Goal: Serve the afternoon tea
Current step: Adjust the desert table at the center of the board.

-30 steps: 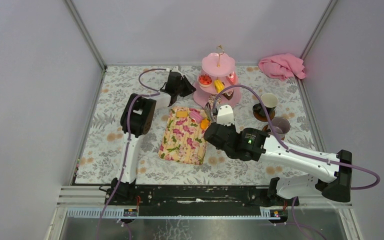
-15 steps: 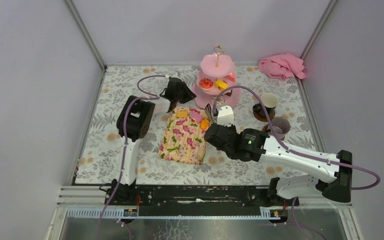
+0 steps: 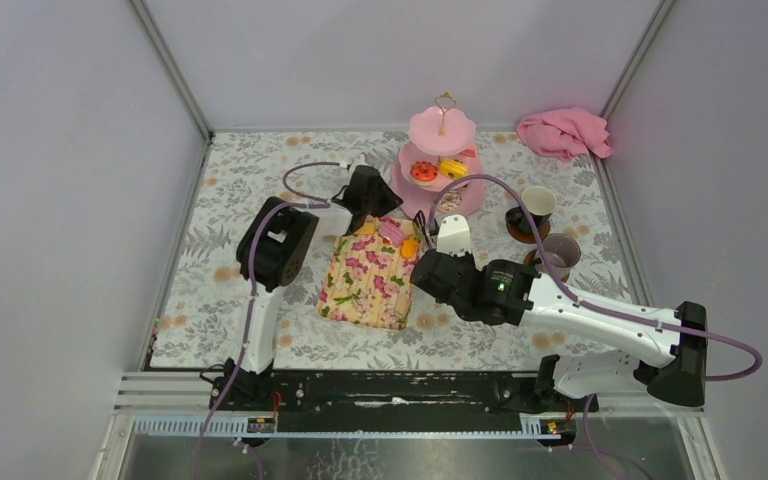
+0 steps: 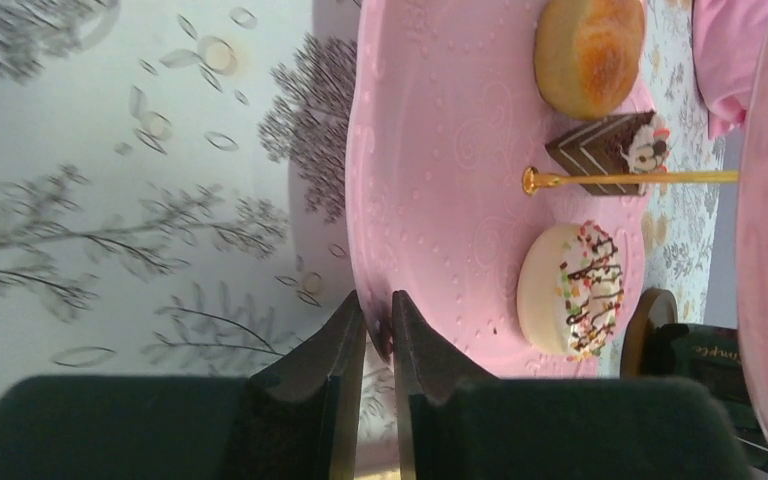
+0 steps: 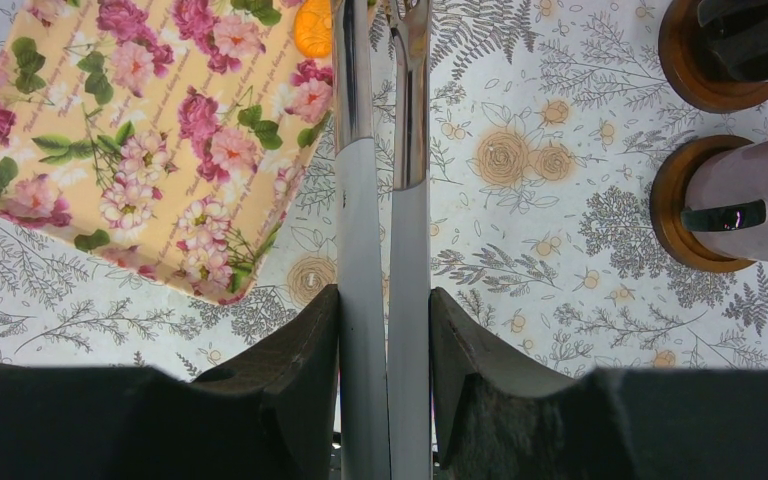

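- My left gripper [image 4: 378, 322] is nearly closed, its fingers pinching the rim of the bottom plate of the pink three-tier stand [image 4: 440, 150]. In the top view that grip sits at the stand's 8 o'clock edge.
- The left wrist view shows that plate's load: a golden bun [image 4: 590, 55], a chocolate slice [image 4: 608, 150] and a white sprinkled cake [image 4: 570, 290], all near the gold post [image 4: 630, 178].
- My right gripper [image 5: 385, 300] is clamped on metal tongs [image 5: 360, 200]. One arm of the tongs runs just beside the orange cake [image 5: 312, 28] at the 1 o'clock corner of the floral tray [image 5: 110, 130]. I cannot tell whether they touch.
- From the tongs, the grey mug [image 5: 760, 195] is at 3 o'clock and the black mug [image 5: 750, 35] at 1 o'clock, on brown coasters [image 5: 675, 200], with patterned table [image 5: 520, 250] between.
- Print on the black mug seems to read "Simple".
- The top view adds a red cake [image 3: 423, 172] and a yellow cake [image 3: 452, 167] on the middle tier, a pink cake [image 3: 392, 230] on the tray, and a pink cloth [image 3: 563, 132] at the table's 1 o'clock corner.
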You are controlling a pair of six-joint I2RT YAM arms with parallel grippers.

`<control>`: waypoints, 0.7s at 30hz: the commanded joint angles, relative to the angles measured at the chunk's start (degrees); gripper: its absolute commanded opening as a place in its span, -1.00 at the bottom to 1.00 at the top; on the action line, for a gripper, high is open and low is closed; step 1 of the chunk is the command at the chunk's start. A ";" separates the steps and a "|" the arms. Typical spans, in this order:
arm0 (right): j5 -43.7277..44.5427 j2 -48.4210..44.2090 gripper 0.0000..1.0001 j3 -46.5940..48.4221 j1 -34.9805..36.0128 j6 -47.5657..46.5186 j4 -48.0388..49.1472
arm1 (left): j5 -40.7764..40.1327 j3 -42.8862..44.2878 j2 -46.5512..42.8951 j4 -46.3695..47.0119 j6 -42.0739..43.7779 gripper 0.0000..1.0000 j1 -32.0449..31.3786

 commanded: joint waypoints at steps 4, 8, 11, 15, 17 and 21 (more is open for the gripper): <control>1.47 -2.08 -0.37 0.14 0.53 1.18 1.92 | -1.65 -0.63 -0.97 -1.37 -1.27 -0.50 -3.37; 1.43 -2.03 -0.37 0.00 0.48 1.02 1.98 | -2.29 -1.25 -1.32 -1.75 -1.14 -0.42 -3.43; 1.33 -1.73 -0.37 -0.11 0.49 0.87 2.06 | -2.83 -0.93 -1.69 -2.58 -0.43 -0.36 -3.44; 1.07 -1.42 -0.37 0.07 0.50 0.53 2.28 | -3.54 -0.17 -2.49 -3.93 1.13 -0.30 -3.01; 1.05 -1.26 -0.38 0.26 0.54 0.26 2.34 | -3.99 0.08 -2.97 -4.56 1.91 -0.25 -2.62; 0.84 -0.86 -0.38 0.73 0.54 -0.14 2.48 | -3.99 0.08 -3.85 -5.63 2.80 -0.18 -1.58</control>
